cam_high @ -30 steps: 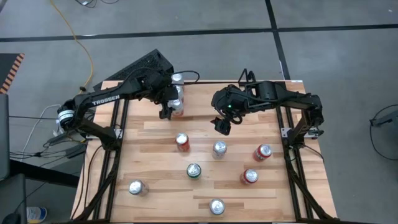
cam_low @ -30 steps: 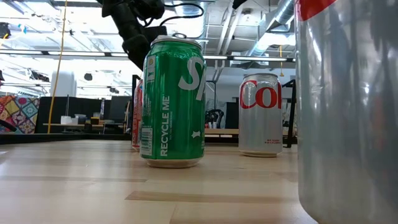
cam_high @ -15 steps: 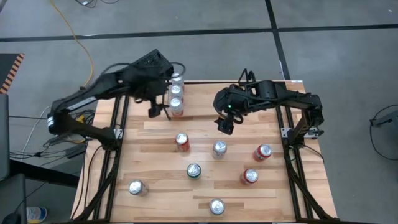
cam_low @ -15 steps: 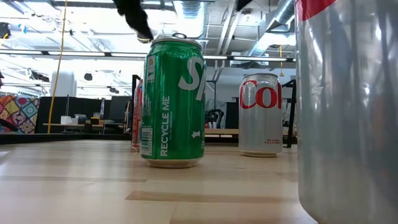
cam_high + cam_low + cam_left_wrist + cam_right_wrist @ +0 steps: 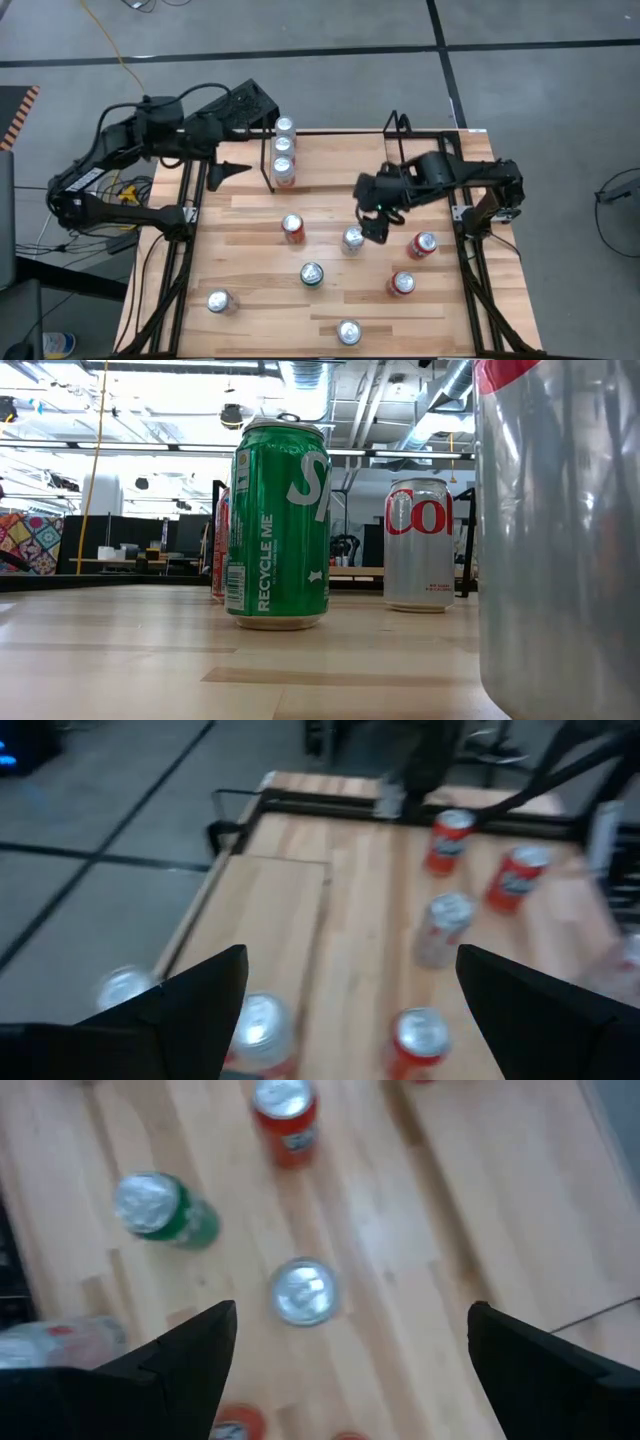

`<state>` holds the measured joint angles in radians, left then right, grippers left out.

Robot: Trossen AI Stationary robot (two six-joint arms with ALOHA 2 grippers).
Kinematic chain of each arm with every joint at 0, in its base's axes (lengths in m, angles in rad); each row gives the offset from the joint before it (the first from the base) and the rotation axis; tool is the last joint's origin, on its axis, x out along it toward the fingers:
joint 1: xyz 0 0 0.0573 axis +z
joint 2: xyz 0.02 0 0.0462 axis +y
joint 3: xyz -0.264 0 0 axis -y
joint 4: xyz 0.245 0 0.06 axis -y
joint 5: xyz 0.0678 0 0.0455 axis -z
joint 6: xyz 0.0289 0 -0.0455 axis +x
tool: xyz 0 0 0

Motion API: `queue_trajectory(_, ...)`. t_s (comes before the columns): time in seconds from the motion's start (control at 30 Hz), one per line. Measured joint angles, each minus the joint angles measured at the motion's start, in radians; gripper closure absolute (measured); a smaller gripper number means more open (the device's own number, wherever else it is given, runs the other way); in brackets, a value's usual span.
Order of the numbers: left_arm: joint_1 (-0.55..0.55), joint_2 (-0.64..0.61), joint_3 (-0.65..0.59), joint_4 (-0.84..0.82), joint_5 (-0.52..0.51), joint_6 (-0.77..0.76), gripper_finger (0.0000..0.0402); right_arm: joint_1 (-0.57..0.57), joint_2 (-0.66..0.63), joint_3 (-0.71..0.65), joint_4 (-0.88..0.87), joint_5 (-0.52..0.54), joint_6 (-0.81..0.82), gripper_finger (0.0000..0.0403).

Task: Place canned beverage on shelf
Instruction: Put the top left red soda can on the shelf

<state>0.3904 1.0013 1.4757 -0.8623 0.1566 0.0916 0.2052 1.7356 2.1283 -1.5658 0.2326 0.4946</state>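
Note:
The wire shelf [image 5: 330, 150] with its light wood floor stands along the table's far edge. Three cans [image 5: 283, 148] stand upright in a row at its left end. My left gripper [image 5: 226, 170] is open and empty, left of those cans near the table's left edge. Its wrist view [image 5: 350, 960] looks along the shelf floor [image 5: 270, 910]. My right gripper [image 5: 371, 226] is open and empty, above and just right of a silver can [image 5: 353, 239] that stands on the table. In the right wrist view [image 5: 352, 1312] that can [image 5: 303, 1291] shows between the fingers, farther off.
Several more cans stand on the table: red [image 5: 292, 228], red and white [image 5: 422, 244], green [image 5: 312, 274], red [image 5: 401, 284], silver [image 5: 220, 301] and silver [image 5: 348, 331]. In the low view the green can [image 5: 280, 525] and a large can [image 5: 560, 530] stand close. Black frame tubes [image 5: 190, 250] run along both sides.
My left gripper has drawn back from the cans at the shelf's left end toward the table's left edge; the cans stay upright on the shelf. My right gripper has gone toward the table's near edge, to the silver can.

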Motion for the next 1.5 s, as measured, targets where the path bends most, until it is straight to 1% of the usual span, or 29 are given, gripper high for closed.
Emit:
queue_trajectory(0.17, -0.021, 0.003, 0.0, 0.0, 0.112, -0.018, 0.0058, 0.092, 0.002, -0.026, -0.003, 0.001, 0.11, 0.0033)
queue_trajectory(0.23, -0.054, 0.017, 0.0, 0.001, 0.125, -0.006, 0.0058, 0.122, 0.001, -0.039, 0.0, 0.011, 0.154, 0.0033)
queue_trajectory(0.27, -0.074, 0.026, 0.0, 0.001, 0.114, -0.003, 0.0058, 0.135, 0.0, -0.046, 0.001, 0.019, 0.177, 0.0033)
queue_trajectory(0.43, -0.184, 0.097, 0.0, 0.004, -0.001, 0.005, 0.0058, 0.197, 0.001, -0.085, 0.003, 0.047, 0.272, 0.0033)
queue_trajectory(0.53, -0.255, 0.15, 0.0, 0.03, -0.021, 0.008, 0.0058, 0.239, 0.001, -0.088, 0.005, 0.056, 0.305, 0.0033)
queue_trajectory(0.63, -0.318, 0.212, 0.0, 0.042, -0.085, 0.037, 0.0058, 0.274, 0.001, -0.088, 0.004, 0.059, 0.337, 0.0033)
queue_trajectory(0.73, -0.357, 0.272, 0.0, 0.05, -0.17, 0.055, 0.0058, 0.305, 0.001, -0.088, 0.003, 0.066, 0.371, 0.0033)
queue_trajectory(0.93, -0.402, 0.395, 0.0, 0.039, -0.291, 0.07, 0.0058, 0.361, 0.001, -0.088, -0.005, 0.087, 0.399, 0.0033)
queue_trajectory(1.0, -0.41, 0.43, -0.001, 0.029, -0.324, 0.051, 0.0058, 0.377, 0.001, -0.088, -0.005, 0.097, 0.404, 0.0033)
queue_trajectory(1.2, -0.427, 0.512, -0.001, 0.009, -0.341, -0.065, 0.0058, 0.424, 0.001, -0.088, -0.005, 0.135, 0.425, 0.0033)
queue_trajectory(1.27, -0.436, 0.531, -0.001, 0.003, -0.388, -0.102, 0.0058, 0.439, 0.001, -0.088, -0.005, 0.142, 0.425, 0.0033)
queue_trajectory(1.43, -0.47, 0.572, -0.001, -0.033, -0.555, -0.21, 0.0058, 0.469, 0.001, -0.088, -0.005, 0.167, 0.441, 0.0033)
queue_trajectory(1.5, -0.485, 0.586, -0.001, -0.054, -0.591, -0.274, 0.0058, 0.478, 0.001, -0.088, -0.005, 0.172, 0.448, 0.0033)
